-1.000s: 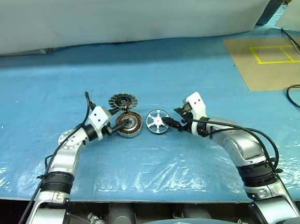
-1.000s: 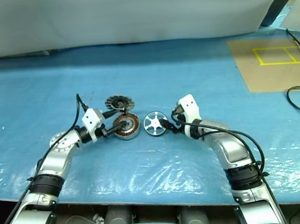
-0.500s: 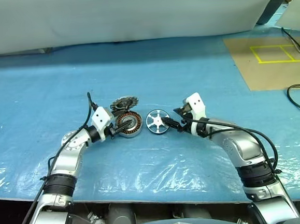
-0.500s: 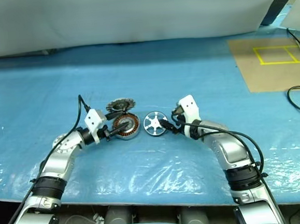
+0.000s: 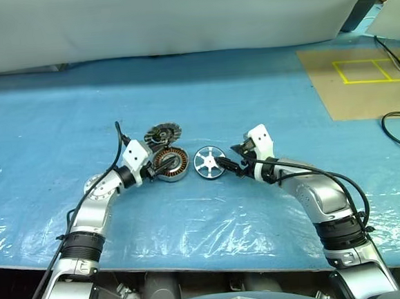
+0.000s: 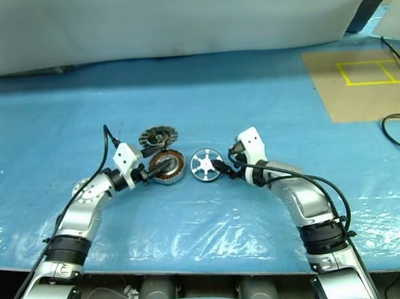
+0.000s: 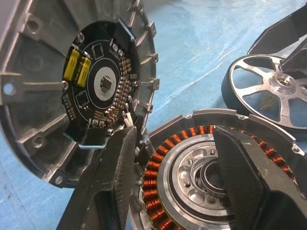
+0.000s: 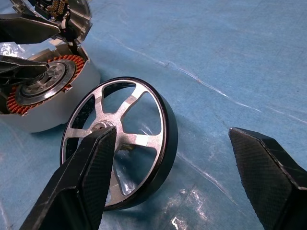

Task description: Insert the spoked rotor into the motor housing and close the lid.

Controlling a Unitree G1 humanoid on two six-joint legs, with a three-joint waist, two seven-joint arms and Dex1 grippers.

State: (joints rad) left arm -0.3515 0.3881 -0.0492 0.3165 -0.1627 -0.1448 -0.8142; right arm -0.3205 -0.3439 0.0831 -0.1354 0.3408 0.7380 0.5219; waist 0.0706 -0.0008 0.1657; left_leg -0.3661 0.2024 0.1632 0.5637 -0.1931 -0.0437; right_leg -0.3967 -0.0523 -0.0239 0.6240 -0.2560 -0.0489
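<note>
1 spoked rotor (image 5: 208, 163) beside right gripper (image 5: 230, 166)

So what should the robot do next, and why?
Probably close the right gripper on the spoked rotor: its jaws stand open astride the rim, the rotor still sits on the blue sheet beside the motor housing, not inserted.

Spoked rotor (image 5: 208, 161) beside motor housing (image 5: 172, 164) (apart)

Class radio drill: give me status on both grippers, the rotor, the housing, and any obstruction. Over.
Left gripper open at motor housing. Right gripper open, straddling tilted spoked rotor. Lid leaning beside housing.
</note>
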